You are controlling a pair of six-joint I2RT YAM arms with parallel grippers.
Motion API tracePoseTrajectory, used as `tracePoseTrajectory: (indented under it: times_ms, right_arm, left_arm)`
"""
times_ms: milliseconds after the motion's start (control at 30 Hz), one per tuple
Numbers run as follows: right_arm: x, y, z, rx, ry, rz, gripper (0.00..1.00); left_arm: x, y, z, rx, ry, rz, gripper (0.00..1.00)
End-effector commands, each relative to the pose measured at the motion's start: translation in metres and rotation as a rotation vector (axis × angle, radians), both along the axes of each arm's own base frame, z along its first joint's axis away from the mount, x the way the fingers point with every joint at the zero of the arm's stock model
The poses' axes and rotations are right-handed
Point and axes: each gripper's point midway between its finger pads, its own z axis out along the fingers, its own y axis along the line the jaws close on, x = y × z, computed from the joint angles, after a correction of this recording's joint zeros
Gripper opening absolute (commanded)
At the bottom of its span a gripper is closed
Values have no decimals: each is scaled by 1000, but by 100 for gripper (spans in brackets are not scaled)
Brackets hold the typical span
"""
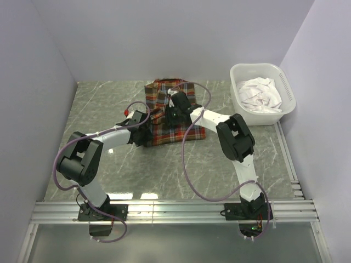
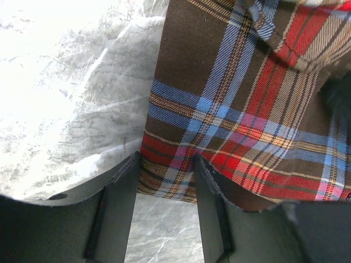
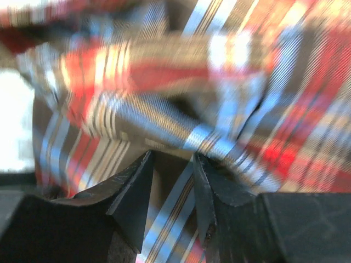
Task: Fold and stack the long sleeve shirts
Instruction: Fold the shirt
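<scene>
Your left gripper (image 2: 165, 159) has its two dark fingers standing apart, with the marbled grey table (image 2: 82, 82) showing in the gap nearer the palm. The near left edge of the red, orange, teal and dark brown plaid long sleeve shirt (image 2: 230, 109) lies right at the fingertips, and nothing there is squeezed.

Your right gripper (image 3: 173, 156) is down on the middle of the same shirt. Its fingers are also parted, and striped cloth fills the gap, with a bunched fold piled at the tips. That view is blurred, so you cannot tell whether the fold is pinched or only lying between them.

The shirt lies rumpled at the centre of the table, towards the back. A white plastic basket (image 1: 237, 98) holding white cloth (image 1: 260, 93) sits well apart at the far right.
</scene>
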Motion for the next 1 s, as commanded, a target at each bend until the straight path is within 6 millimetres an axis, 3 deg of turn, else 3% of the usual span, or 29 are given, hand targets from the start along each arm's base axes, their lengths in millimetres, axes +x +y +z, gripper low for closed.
tracePoseTrajectory:
  times_ms: [0,33,67,133,367,467,500,533,567,600,633,667,700,733,767,800,833,867,900,933,967]
  right_arm:
    - [59,-3,38,66,-154,-109,43]
    - [63,-4,25,70,-125,-123,43]
    - [76,2,41,115,-123,-118,43]
    - [87,0,32,168,-53,-116,43]
    - [134,-22,80,267,-130,-225,53]
    - [141,-33,93,288,-118,-238,55]
    - [139,-36,98,280,-130,-229,56]
    - [136,-38,123,290,-168,-224,60]
    - [128,-44,116,274,-152,-225,62]
    - [122,-46,123,272,-162,-217,64]
    - [115,-50,148,288,-193,-215,66]
    - [103,-56,138,273,-162,-219,67]
    - [95,-61,162,297,-196,-224,68]
    - [88,-65,165,303,-193,-234,69]
    - [76,-75,148,301,-142,-261,69]
    - [66,-75,167,349,-157,-243,69]
    - [59,-77,167,367,-145,-244,69]
    - [45,-79,149,368,-92,-249,69]
    - [40,-82,162,418,-95,-262,69]
    - [29,-77,161,454,-65,-233,69]
    - [17,-78,144,464,-20,-234,69]
  left_arm:
    - [-17,4,-16,15,56,1,50]
    - [-20,5,-19,18,66,0,50]
    - [-20,4,-20,15,68,0,50]
    - [-22,5,-22,20,77,-1,50]
    - [-26,5,-18,15,66,-2,50]
    - [-21,2,-9,5,56,-8,51]
    - [-19,1,-1,-1,37,-10,52]
    - [-14,-1,9,-4,18,-9,53]
    - [-10,-1,17,-5,1,-5,54]
    - [-7,-1,29,-7,-24,-4,57]
    - [3,-2,44,-6,-61,2,59]
    - [4,-1,56,-3,-74,1,64]
    - [13,-4,72,-14,-108,4,66]
    - [16,-6,82,-22,-125,2,69]
    - [18,-7,93,-30,-143,-1,72]
    - [25,-11,108,-48,-174,-6,73]
    - [28,-15,115,-63,-189,-11,73]
    - [30,-21,121,-86,-200,-29,72]
    - [36,-25,129,-104,-218,-37,72]
    - [38,-29,131,-116,-224,-46,70]
    - [40,-36,134,-141,-227,-69,67]
